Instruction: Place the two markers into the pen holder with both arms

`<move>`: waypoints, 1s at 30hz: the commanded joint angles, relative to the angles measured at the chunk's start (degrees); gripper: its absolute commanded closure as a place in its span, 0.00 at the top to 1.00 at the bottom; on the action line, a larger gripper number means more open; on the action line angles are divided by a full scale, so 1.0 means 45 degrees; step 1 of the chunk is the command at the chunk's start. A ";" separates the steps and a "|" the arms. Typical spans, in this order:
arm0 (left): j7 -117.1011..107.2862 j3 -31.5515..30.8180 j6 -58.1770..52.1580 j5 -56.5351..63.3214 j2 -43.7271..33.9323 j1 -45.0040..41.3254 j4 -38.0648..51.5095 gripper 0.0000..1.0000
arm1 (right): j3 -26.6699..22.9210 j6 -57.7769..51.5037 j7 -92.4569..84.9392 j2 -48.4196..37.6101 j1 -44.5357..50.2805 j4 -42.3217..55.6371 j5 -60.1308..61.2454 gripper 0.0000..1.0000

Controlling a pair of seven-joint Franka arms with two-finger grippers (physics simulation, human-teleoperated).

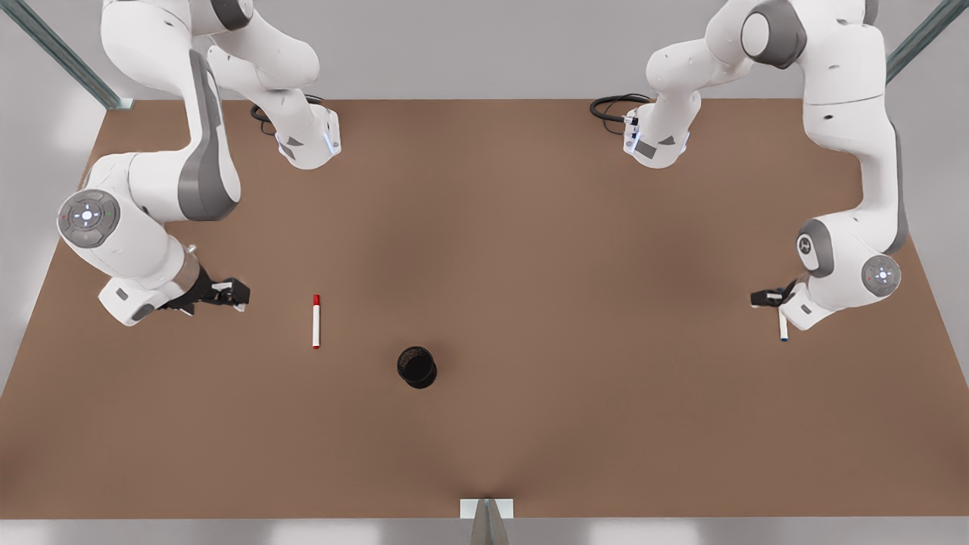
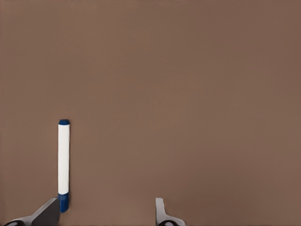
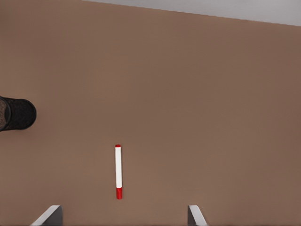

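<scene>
Table (image 1: 484, 227): brown, flat, carries everything in the scene.
Arms: two white jointed arms, one at each side of the front view, both bent down toward the table.
Right tool (image 1: 231, 292): at the front view's left, low over the table, near the red marker but apart from it; in the right wrist view its fingers (image 3: 49, 215) stand wide apart, nothing between them.
Left tool (image 1: 766, 298): at the front view's right, low, just beside the blue marker; in the left wrist view the fingers (image 2: 44, 214) are spread, one fingertip at or against the marker's blue cap, contact hard to judge.
Pen holder (image 1: 417, 367): black mesh cup, upright, near the table's middle toward the front edge, between the two markers, closer to the red one.
Red marker (image 1: 316, 321): lies flat on the table, red cap toward the far edge, well apart from the pen holder.
Blue marker (image 1: 783, 327): lies flat at the front view's right, partly under the left arm's wrist.
</scene>
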 commanded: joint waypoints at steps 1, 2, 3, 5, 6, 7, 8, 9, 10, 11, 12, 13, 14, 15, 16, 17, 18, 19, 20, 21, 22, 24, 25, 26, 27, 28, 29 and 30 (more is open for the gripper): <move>0.6097 0.0181 0.2432 0.0149 0.0308 0.0264 -0.0034 1.00 | -0.0005 0.1424 -0.0057 0.0407 -0.0214 -0.0243 0.0021 1.00; 0.6136 0.0181 0.2687 0.0149 0.0641 0.0480 -0.0014 1.00 | 0.0015 0.2207 -0.0135 0.0662 -0.0507 -0.0634 0.0002 1.00; 0.6252 0.0181 0.2940 0.0149 0.0856 0.0714 0.0064 1.00 | 0.0054 0.2637 -0.0292 0.0935 -0.0721 -0.0986 0.0021 1.00; 0.6585 0.0181 0.3566 0.0149 0.1383 0.0929 0.0278 1.00 | 0.0093 0.3145 -0.0155 0.1560 -0.0605 -0.1201 0.0021 1.00; 0.6566 0.0181 0.3586 0.0130 0.1773 0.0929 0.0630 1.00 | 0.0405 0.3145 0.0157 0.1756 -0.0546 -0.1201 0.0041 1.00; 0.6546 0.0181 0.3586 -0.0162 0.2184 0.0949 0.0904 1.00 | 0.0581 0.3165 0.0352 0.1932 -0.0527 -0.1318 0.0021 1.00; 0.6507 0.0181 0.3566 -0.0476 0.2496 0.0929 0.1235 1.00 | 0.0815 0.3321 0.0587 0.1932 -0.0527 -0.1688 0.0021 1.00; 0.6487 0.0181 0.3586 -0.0631 0.2868 0.0949 0.1548 1.00 | 0.1031 0.3341 0.0763 0.1893 -0.0566 -0.1943 0.0021 1.00; 0.6546 0.0181 0.3566 -0.0788 0.3024 0.0949 0.1685 1.00 | 0.1264 0.3340 0.0976 0.1795 -0.0585 -0.2255 0.0021 1.00; 0.6546 0.0161 0.3566 -0.0788 0.3122 0.1183 0.1685 1.00 | 0.1421 0.3574 0.1095 0.1698 -0.0683 -0.2704 0.0021 1.00; 0.6546 0.0161 0.3586 -0.0788 0.3142 0.1183 0.1685 1.00 | 0.1499 0.3633 0.1114 0.1542 -0.0683 -0.3112 0.0041 1.00; 0.6566 0.0161 0.3586 -0.0788 0.3239 0.1340 0.1685 1.00 | 0.1636 0.4023 0.1504 0.1521 -0.0663 -0.3408 0.0021 1.00; 0.6566 0.0161 0.3586 -0.0808 0.3317 0.1340 0.1685 0.98 | 0.1656 0.4454 0.1583 0.1755 -0.0605 -0.3330 0.0021 1.00; 0.6546 0.0161 0.3586 -0.0827 0.3337 0.1340 0.1685 0.91 | 0.1675 0.4590 0.2090 0.1931 -0.0507 -0.3272 0.0002 1.00; 0.6565 0.0161 0.3586 -0.0827 0.3434 0.1359 0.1685 0.82 | 0.1714 0.4649 0.2149 0.2205 -0.0331 -0.2959 0.0002 1.00; 0.6546 0.0161 0.3586 -0.0827 0.3474 0.1359 0.1685 0.74 | 0.1714 0.4688 0.2305 0.2478 -0.0214 -0.2764 0.0002 1.00; 0.6546 0.0161 0.3586 -0.0827 0.3513 0.1359 0.1685 0.65 | 0.1714 0.4941 0.2481 0.2810 -0.0155 -0.2686 -0.0018 1.00; 0.6527 0.0161 0.3586 -0.0866 0.3591 0.1359 0.1685 0.64 | 0.1714 0.5098 0.2911 0.3161 0.0098 -0.2686 -0.0037 1.00; 0.6566 0.0161 0.3586 -0.1081 0.3610 0.1340 0.1685 0.64 | 0.1714 0.5215 0.2931 0.3415 0.0079 -0.2705 -0.0037 1.00; 0.6566 0.0161 0.3586 -0.1120 0.3669 0.1340 0.1685 0.61 | 0.1714 0.5294 0.3009 0.3650 0.0138 -0.2744 -0.0057 0.99; 0.6566 0.0161 0.3586 -0.1120 0.3669 0.1340 0.1685 0.59 | 0.1714 0.5372 0.3009 0.3865 0.0099 -0.2803 -0.0057 0.99; 0.6546 0.0161 0.3586 -0.1140 0.3669 0.1340 0.1685 0.50 | 0.1695 0.5938 0.2989 0.3963 -0.0077 -0.3271 -0.0057 0.96; 0.6546 0.0161 0.3586 -0.1120 0.3669 0.1359 0.1685 0.48 | 0.1675 0.5938 0.2989 0.3963 -0.0097 -0.3407 -0.0057 0.96; 0.6546 0.0161 0.3566 -0.1140 0.3669 0.1340 0.1685 0.41 | 0.1675 0.5977 0.2989 0.4080 -0.0311 -0.3584 -0.0037 0.94; 0.6527 0.0161 0.3566 -0.1140 0.3669 0.1340 0.1685 0.31 | 0.1675 0.5958 0.2989 0.4100 -0.0292 -0.3662 -0.0037 0.93; 0.6527 0.0161 0.3566 -0.1140 0.3669 0.1340 0.1685 0.28 | 0.1695 0.5938 0.2989 0.4061 -0.0292 -0.3818 -0.0037 0.91; 0.6507 0.0161 0.3566 -0.1140 0.3669 0.1340 0.1685 0.25 | 0.1695 0.5938 0.2989 0.3963 -0.0312 -0.3935 -0.0037 0.90; 0.6487 0.0161 0.3566 -0.1140 0.3669 0.1340 0.1685 0.21 | 0.1695 0.5938 0.3048 0.3943 -0.0331 -0.4072 -0.0037 0.88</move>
